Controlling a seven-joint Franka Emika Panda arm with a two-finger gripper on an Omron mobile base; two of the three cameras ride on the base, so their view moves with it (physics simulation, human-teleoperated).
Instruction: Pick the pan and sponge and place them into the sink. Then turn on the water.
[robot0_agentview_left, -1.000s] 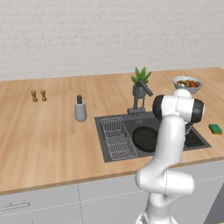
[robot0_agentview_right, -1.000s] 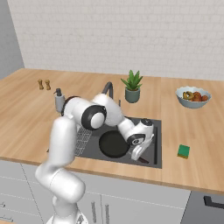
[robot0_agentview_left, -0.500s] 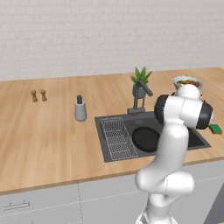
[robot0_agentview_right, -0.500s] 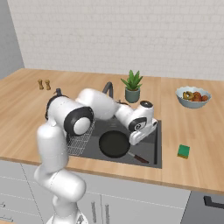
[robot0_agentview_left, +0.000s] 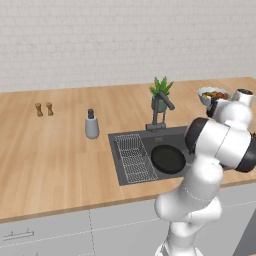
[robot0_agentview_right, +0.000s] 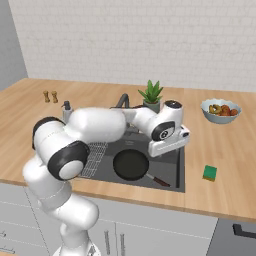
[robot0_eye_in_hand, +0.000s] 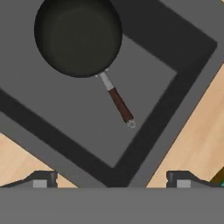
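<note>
On my far left sit two small brown shakers (robot0_agentview_left: 44, 109) and a grey soap bottle (robot0_agentview_left: 91, 125) on the wooden counter (robot0_agentview_left: 55, 150), well away from my fingers. Next comes the dark grey sink (robot0_agentview_right: 175, 172) with its wire rack (robot0_agentview_left: 134, 157) and the grey faucet (robot0_agentview_left: 161, 107), and no water is coming out yet. The round black frying pan with the brown wooden handle (robot0_eye_in_hand: 78, 37) now lies flat on the sink floor, below my fingers and not touching them. A second ago my gripper (robot0_agentview_right: 169, 145) was low in the sink right by the pan handle; now it has lifted up and hangs above the sink. In the hand view my two dark fingertips (robot0_eye_in_hand: 41, 179) stand wide apart with nothing between them, so I have let go of the pan. That means the pan part is done, I think. Further right, the small flat green sponge with the yellow edge (robot0_agentview_right: 210, 173) lies on the counter just past the sink's right edge, away from my fingers. Behind it sits a grey bowl of fruit (robot0_agentview_right: 220, 110), and a green plant in a pot (robot0_agentview_right: 151, 95) stands behind the faucet. My guess is that I should go to the sponge next, then turn the faucet on.
</note>
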